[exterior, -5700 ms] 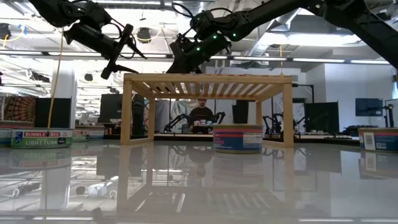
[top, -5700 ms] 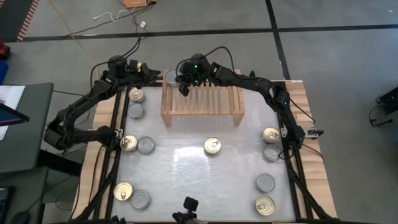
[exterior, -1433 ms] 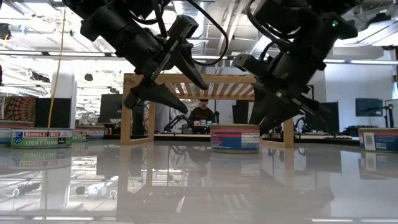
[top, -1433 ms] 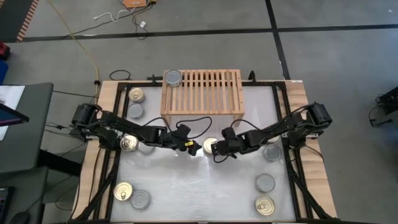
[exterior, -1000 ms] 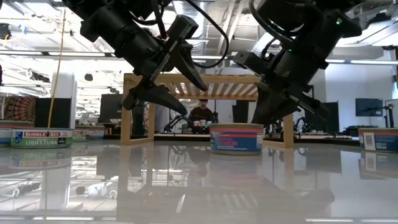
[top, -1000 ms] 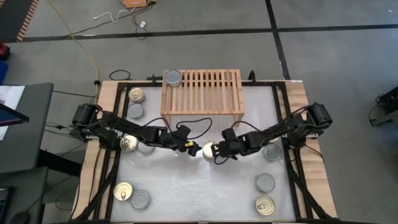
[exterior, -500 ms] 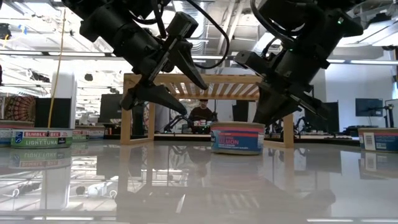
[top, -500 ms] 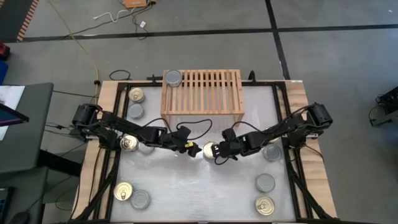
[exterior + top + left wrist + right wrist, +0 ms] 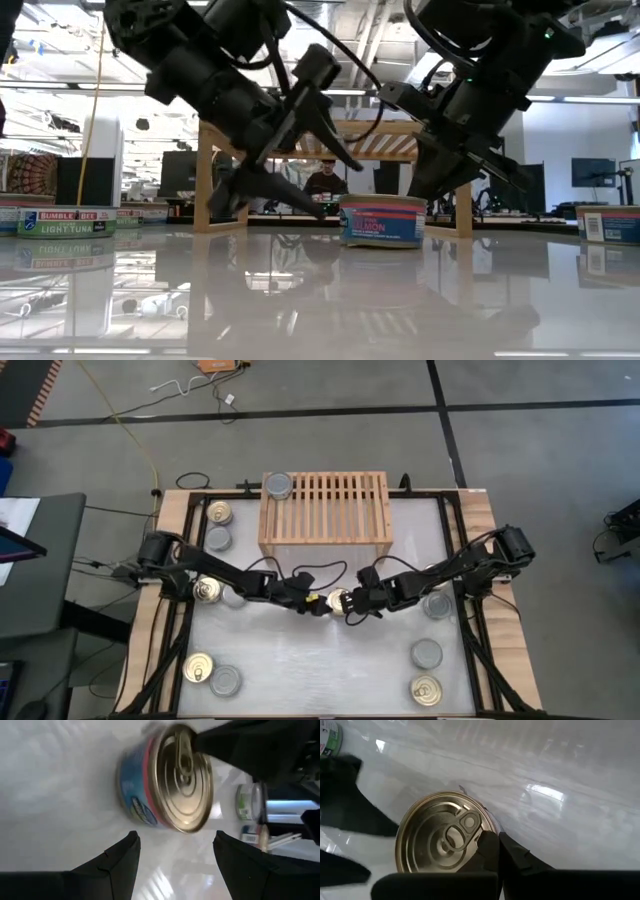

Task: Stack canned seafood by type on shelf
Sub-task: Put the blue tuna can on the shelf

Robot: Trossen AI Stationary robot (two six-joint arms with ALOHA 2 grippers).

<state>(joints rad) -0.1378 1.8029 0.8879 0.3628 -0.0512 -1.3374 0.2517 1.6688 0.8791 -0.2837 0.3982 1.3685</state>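
Two grippers meet at one tin in the middle of the shiny white surface (image 9: 320,660).

The right gripper (image 9: 346,603) has its fingers pressed together, resting on the gold pull-tab lid of the round blue and red tin (image 9: 382,221). The left gripper (image 9: 317,603) has fingers apart, just left of it. On the far-left tin (image 9: 66,221) I read "BUMBLE BEE" and "LIGHT TUNA". One silver-topped tin (image 9: 278,485) sits on the light wooden slatted shelf (image 9: 330,510); eleven tins sit on the surface.

The small light-wood slatted shelf (image 9: 324,509) stands at the far side of the shiny white table (image 9: 300,660). One round flat silver-topped tin (image 9: 278,485) sits on its left end. A gold-lidded tin (image 9: 338,601) sits mid-table, between the left gripper (image 9: 315,604) and right gripper (image 9: 352,606). More tins line both sides.
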